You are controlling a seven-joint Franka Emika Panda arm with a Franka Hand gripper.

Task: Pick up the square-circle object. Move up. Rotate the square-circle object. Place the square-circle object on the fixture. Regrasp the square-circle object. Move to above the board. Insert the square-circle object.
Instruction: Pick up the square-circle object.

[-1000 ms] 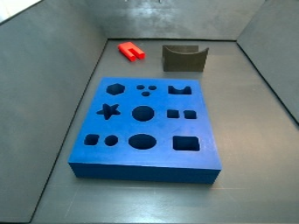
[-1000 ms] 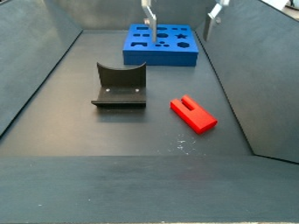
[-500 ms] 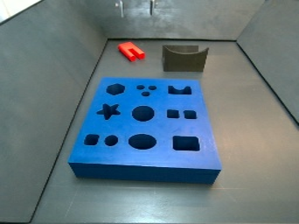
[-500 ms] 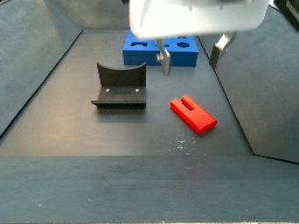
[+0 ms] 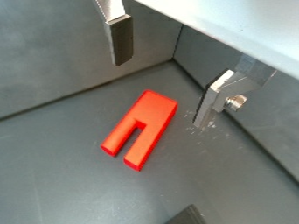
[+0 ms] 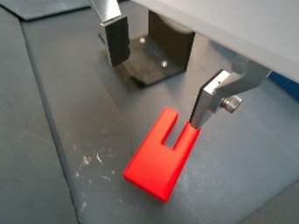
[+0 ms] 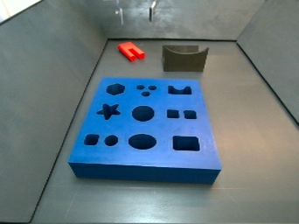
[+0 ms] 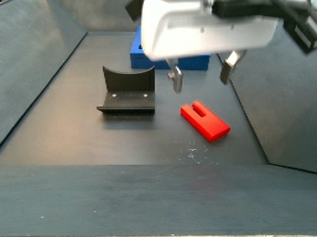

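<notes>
I am looking down my gripper (image 8: 199,74) at the floor of the grey bin. It is hanging above the red block (image 8: 206,120), with its fingers (image 5: 121,40) spread wide apart and nothing between them. I am keeping them open like that so the block can fit in the gap when I go down.

The red block is lying flat on the bare floor, close to one side wall, as the side view shows. In both wrist views its slot end is plain to see, and one finger (image 6: 209,101) is sitting close beside the block while the other is well off to the side. I think I am lining up so the pads can close on its two long sides. It is not touched yet.

A bit farther along the floor, the fixture (image 8: 128,91) is standing upright with its curved dip facing up, ready to cradle the block.

Farthest away, the blue board (image 7: 145,129) is lying flat at the far end of the floor, holes facing up, waiting for the last step.
</notes>
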